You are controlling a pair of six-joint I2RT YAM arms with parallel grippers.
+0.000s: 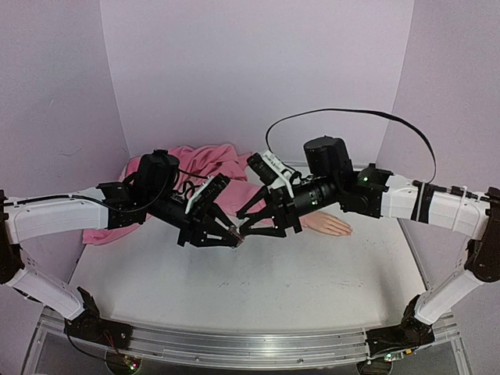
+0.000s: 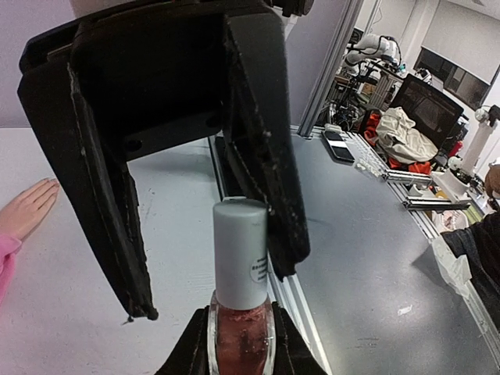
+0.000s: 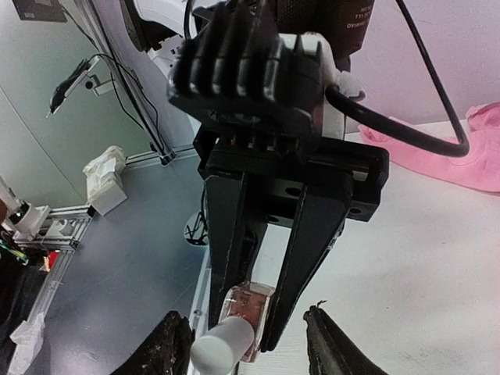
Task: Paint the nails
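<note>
A small glass bottle of pinkish polish [image 2: 241, 344] with a pale grey cap [image 2: 241, 254] hangs above the table. My left gripper [image 1: 233, 237] is shut on its glass body. My right gripper [image 1: 248, 226] faces it, jaws apart around the cap. In the left wrist view one of its fingers [image 2: 266, 172] rests against the cap's right side and the other stands well off. In the right wrist view the cap [image 3: 221, 350] sits between my right gripper's [image 3: 246, 348] spread fingers. The peach mannequin hand [image 1: 328, 225] lies flat behind the right arm; its nails are too small to make out.
A crumpled pink cloth and sleeve [image 1: 205, 158] lie at the back left of the white table [image 1: 258, 289]. An aluminium rail [image 1: 234, 344] runs along the near edge. Purple walls close in the back and sides.
</note>
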